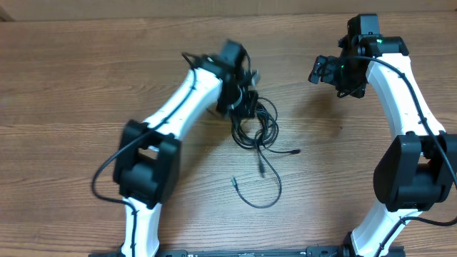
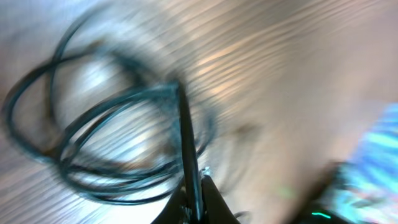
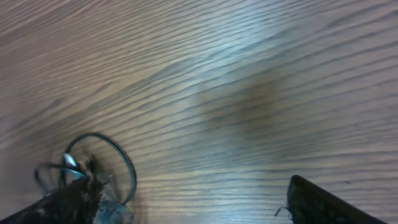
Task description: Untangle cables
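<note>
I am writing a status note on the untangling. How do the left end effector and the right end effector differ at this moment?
The left end effector is shut on a strand of the cables; the right end effector is open, only bare table between its fingers. The left one sits at the tangle; the right one is apart from it. Both are black.
</note>
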